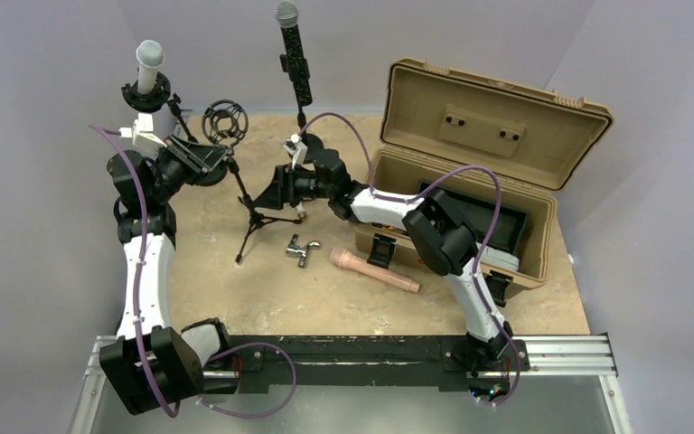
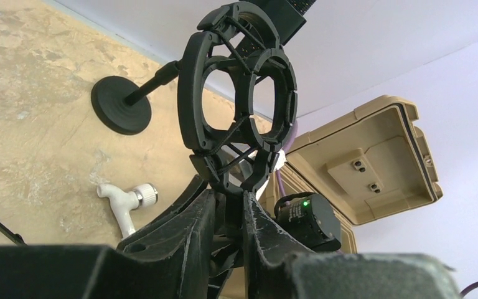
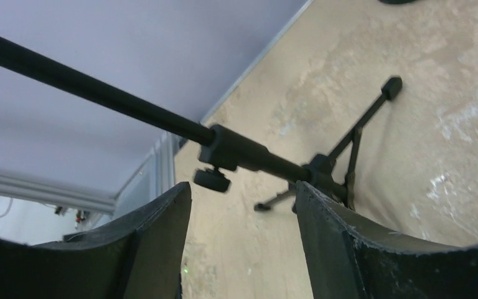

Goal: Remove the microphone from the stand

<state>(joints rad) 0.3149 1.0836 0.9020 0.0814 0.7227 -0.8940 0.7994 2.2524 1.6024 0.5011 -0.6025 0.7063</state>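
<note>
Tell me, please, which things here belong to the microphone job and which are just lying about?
In the job: tripod stand; its empty shock mount; left gripper, shut on the mount's base; right gripper, open about the stand's pole.

Lying about: pink microphone, lying flat (perhaps the one removed); metal tap; white plastic tap; open tan case; grey-headed microphone and black microphone, upright at the back.

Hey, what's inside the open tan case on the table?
A black flat box-like thing and a white thing show inside the tan hard plastic case. The right arm hangs over the left part of the interior, so anything lying there is hidden.
</note>
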